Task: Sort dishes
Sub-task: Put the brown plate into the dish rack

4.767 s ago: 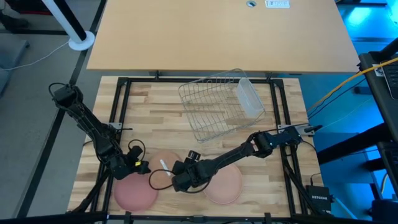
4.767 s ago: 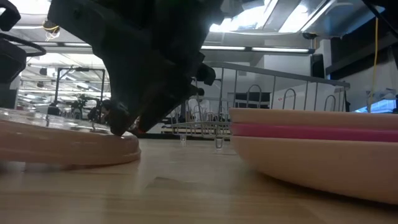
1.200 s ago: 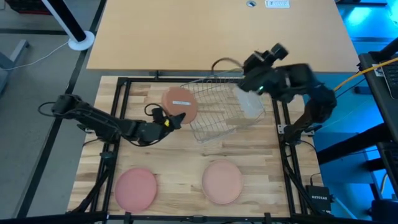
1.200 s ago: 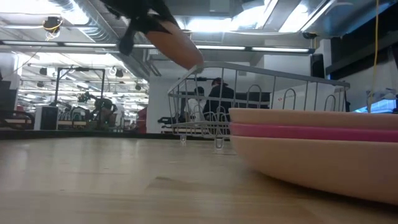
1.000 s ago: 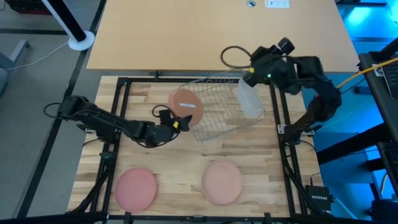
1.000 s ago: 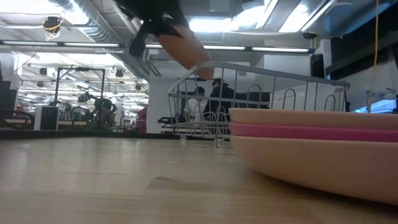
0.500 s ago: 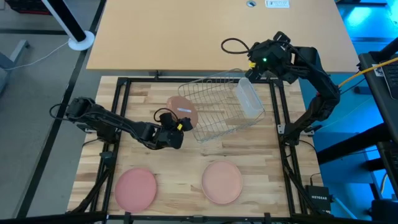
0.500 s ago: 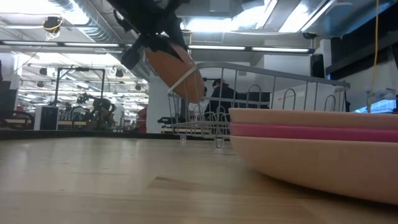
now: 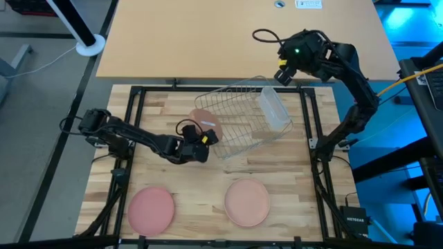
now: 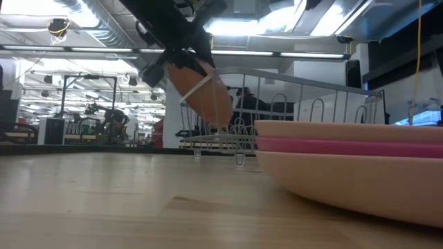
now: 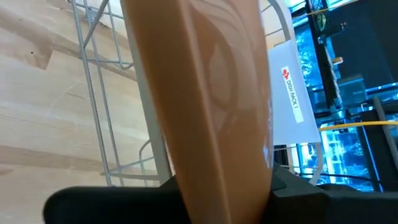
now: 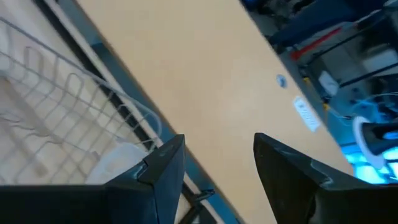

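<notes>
My left hand [image 9: 201, 140] is clamped on the edge of the tan-brown plate [image 9: 205, 122], holding it tilted on edge at the near-left end of the wire rack [image 9: 239, 119] on my butcher-block surface [image 9: 173, 181]. My right hand [image 9: 282, 75] hangs high over the rack's far corner, fingers [image 12: 163, 165] parted and empty. The magenta-pink plate [image 9: 151, 209] and pale peach plate [image 9: 247, 201] lie flat near the front edge, well apart. A translucent plastic bin sits in the rack. Beyond the rack is a bare tan tabletop [image 9: 208, 34]; the low view shows a bright workshop behind.
</notes>
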Available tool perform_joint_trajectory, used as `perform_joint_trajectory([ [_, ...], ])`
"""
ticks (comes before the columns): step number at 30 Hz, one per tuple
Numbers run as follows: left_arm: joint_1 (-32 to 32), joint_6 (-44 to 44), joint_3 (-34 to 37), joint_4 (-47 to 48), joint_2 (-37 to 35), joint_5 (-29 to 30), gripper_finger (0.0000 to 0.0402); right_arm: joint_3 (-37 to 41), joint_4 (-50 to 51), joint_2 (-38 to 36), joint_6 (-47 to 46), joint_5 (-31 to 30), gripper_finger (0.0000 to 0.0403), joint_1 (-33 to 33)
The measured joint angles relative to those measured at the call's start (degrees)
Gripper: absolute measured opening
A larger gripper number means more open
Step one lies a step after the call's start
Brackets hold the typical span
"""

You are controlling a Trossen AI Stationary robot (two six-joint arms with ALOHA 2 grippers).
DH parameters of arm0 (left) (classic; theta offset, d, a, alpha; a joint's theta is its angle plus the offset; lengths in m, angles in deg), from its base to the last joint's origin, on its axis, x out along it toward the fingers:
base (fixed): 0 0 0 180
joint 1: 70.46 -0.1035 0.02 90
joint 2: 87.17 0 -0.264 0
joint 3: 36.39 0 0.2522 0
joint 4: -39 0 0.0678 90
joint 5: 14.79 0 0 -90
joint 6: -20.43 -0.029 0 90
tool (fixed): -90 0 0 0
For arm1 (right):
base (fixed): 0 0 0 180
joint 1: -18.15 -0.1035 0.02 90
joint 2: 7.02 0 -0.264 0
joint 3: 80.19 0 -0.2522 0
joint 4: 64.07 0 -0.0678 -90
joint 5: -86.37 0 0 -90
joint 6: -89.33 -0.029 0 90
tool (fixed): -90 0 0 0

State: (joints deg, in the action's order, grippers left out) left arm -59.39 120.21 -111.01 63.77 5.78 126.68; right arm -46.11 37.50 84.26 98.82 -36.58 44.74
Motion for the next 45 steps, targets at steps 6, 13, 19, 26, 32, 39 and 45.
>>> perform_joint_trajectory([
  [6, -0.8, 2.2, -3.7, 8.5, 0.0, -3.8, 0.0035, 0.0, -0.7, 0.0, 0.0, 2.9, 0.0197, 0.5],
  [13, -0.7, 4.8, -9.5, 20.9, 0.0, -7.2, 0.0035, 2.4, -2.1, 0.1, 1.4, 15.2, 0.0197, 0.5],
  [19, -1.4, 7.8, -11.6, 26.3, -0.1, -11.2, 0.0035, 7.6, -5.7, 0.2, 1.5, 15.4, 0.0197, 0.5],
  [26, -3.5, 7.8, -11.6, 27.4, -0.1, -16.8, 0.0035, 12.7, -8.3, 0.2, 1.7, 15.1, 0.0197, 0.5],
  [32, -5.3, 5.5, -11.6, 26.9, -0.1, -24.7, 0.0045, 14.7, -9.4, 0.2, 3.2, 14.6, 0.0197, 0.5],
  [39, -5.5, 4.3, -11.5, 25.9, -0.1, -29.9, 0.0117, 14.9, -9.8, 0.2, 3.4, 14.5, 0.0197, 0.5],
  [45, -5.4, 0.3, -11.5, 26.2, -0.2, -30.7, 0.0129, 14.9, -9.4, 0.1, 4.4, 14.5, 0.0197, 0.5],
])
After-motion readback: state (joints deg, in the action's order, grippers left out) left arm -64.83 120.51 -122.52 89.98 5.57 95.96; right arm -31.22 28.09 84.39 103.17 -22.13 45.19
